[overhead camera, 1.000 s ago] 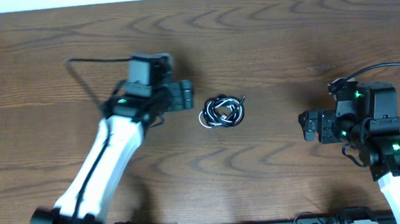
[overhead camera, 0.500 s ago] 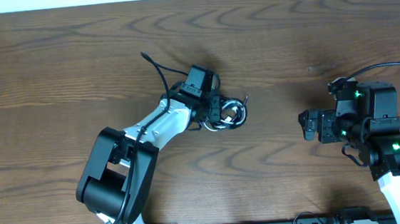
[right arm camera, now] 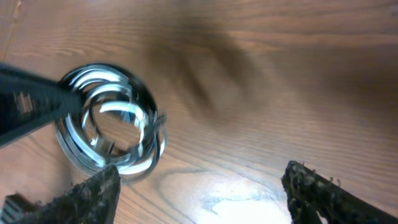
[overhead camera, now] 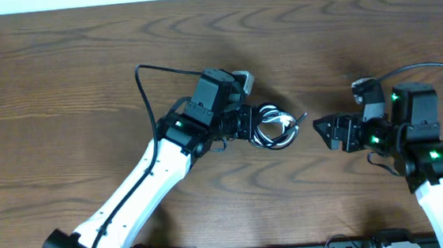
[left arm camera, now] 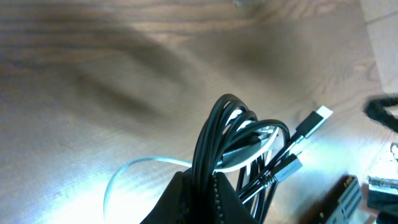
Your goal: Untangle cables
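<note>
Near the middle of the surface, from overhead, the cables form one small coiled bundle. The left claw sits at its 9 o'clock edge, and the right claw is near at 3 o'clock, not touching. From the left wrist, that claw is pinched shut on several black strands, and the plugs poke out toward 2 o'clock. From the right wrist, the claw gapes wide and empty. The cords look light, limp and springy to me. A stiff plug end seems the surest hold.

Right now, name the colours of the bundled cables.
The cables are mostly black, one white; clearest in left wrist view.
</note>
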You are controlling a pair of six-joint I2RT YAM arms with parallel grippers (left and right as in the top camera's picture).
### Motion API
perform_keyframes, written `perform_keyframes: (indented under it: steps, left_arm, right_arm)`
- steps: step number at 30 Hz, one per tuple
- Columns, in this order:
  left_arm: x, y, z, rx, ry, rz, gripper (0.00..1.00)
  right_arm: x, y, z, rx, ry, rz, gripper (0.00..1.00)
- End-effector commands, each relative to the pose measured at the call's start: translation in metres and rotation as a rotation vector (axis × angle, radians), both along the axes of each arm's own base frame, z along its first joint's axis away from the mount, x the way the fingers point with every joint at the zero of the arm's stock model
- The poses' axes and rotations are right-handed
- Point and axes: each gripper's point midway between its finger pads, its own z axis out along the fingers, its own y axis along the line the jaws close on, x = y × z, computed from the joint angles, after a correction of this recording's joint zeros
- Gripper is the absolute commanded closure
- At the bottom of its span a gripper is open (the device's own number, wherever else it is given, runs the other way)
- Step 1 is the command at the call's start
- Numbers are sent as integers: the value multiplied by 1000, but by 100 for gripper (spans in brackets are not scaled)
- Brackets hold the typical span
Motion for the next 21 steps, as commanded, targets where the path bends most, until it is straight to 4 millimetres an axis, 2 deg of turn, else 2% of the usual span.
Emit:
perform_keyframes:
  steps: [1, 6, 8, 9, 10, 14, 15, 16, 18, 21]
  left_arm:
    - [-16, -10, 29, -58, -40, -43, 92]
    - [-21, -12, 29, -59, -24, -42, 92]
    - [-21, -11, 28, -55, -20, -41, 92]
    - [-20, -11, 28, -53, -22, -38, 92]
    - [-19, -10, 27, -48, -26, -33, 92]
    - [-17, -6, 24, -23, -33, -15, 92]
    - [-16, -1, 20, 5, -29, 4, 93]
    - [-15, 6, 15, 41, -23, 26, 93]
    - [-15, 13, 9, 86, -27, 41, 93]
    - [-15, 20, 4, 130, -31, 45, 92]
  right_arm:
    - [4, 32, -4, 125, 81, 70, 25]
    - [10, 62, -22, 181, 175, 103, 30]
    - [11, 68, -22, 194, 173, 126, 56]
    - [10, 68, -22, 193, 174, 127, 76]
    - [11, 67, -23, 190, 174, 125, 80]
    - [15, 56, -31, 124, 174, 69, 83]
    - [16, 53, -33, 109, 172, 57, 94]
    - [16, 51, -35, 95, 177, 46, 99]
    - [16, 44, -41, 56, 192, 16, 99]
    - [12, 7, -63, -115, 253, -143, 99]
